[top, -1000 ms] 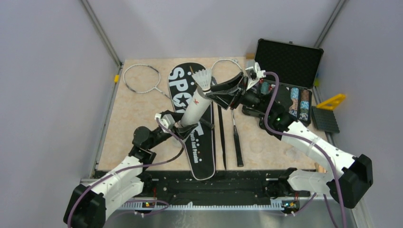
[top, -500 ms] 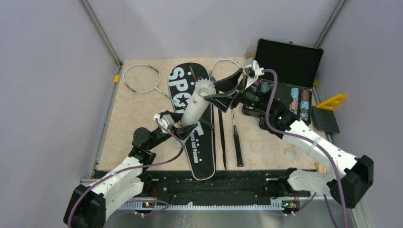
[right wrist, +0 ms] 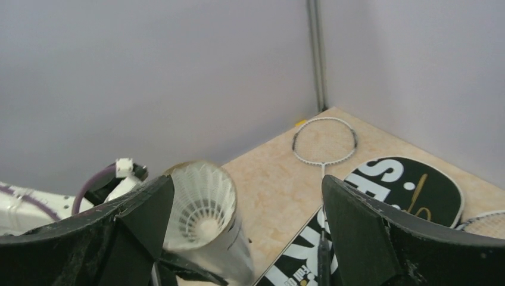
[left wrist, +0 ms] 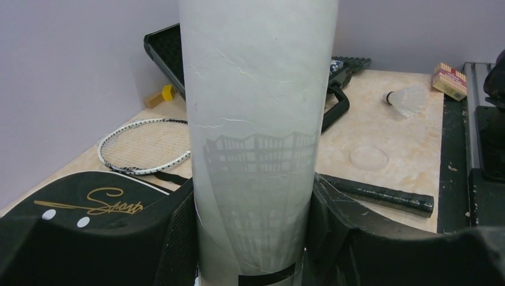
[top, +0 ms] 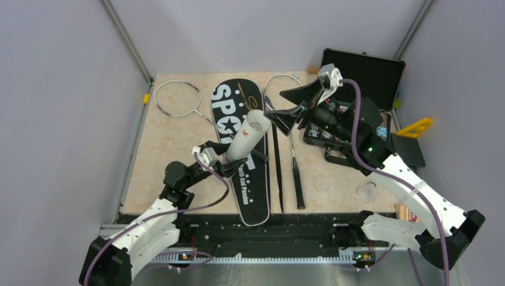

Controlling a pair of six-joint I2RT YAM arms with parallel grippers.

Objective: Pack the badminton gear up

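Note:
My left gripper [top: 229, 159] [left wrist: 253, 232] is shut on the lower part of the white tube [top: 247, 136] [left wrist: 256, 119], holding it tilted above the black "SPORT" bag [top: 238, 101], open mouth up and to the right. A white shuttlecock [top: 258, 122] [right wrist: 199, 199] sits inside the tube's mouth. My right gripper [top: 277, 103] [right wrist: 247, 185] hangs open just right of the mouth, holding nothing. One racket [top: 177, 98] lies left of the bag, the other racket [top: 283, 80] to its right, handle [top: 296, 179] toward me. Another shuttlecock [left wrist: 405, 100] lies on the table.
A black hard case [top: 363, 74] stands open at the back right, with coloured chips in its tray. Beside it are a yellow triangle [top: 417, 127] and a black studded plate [top: 407, 150]. A clear round lid [left wrist: 368, 158] and a small box [left wrist: 449, 76] lie on the table.
The right gripper opened, let go of the shuttlecock and drew back up to the right. The shuttlecock, earlier sticking out of the tube, now sits inside its mouth. The left arm holds still.

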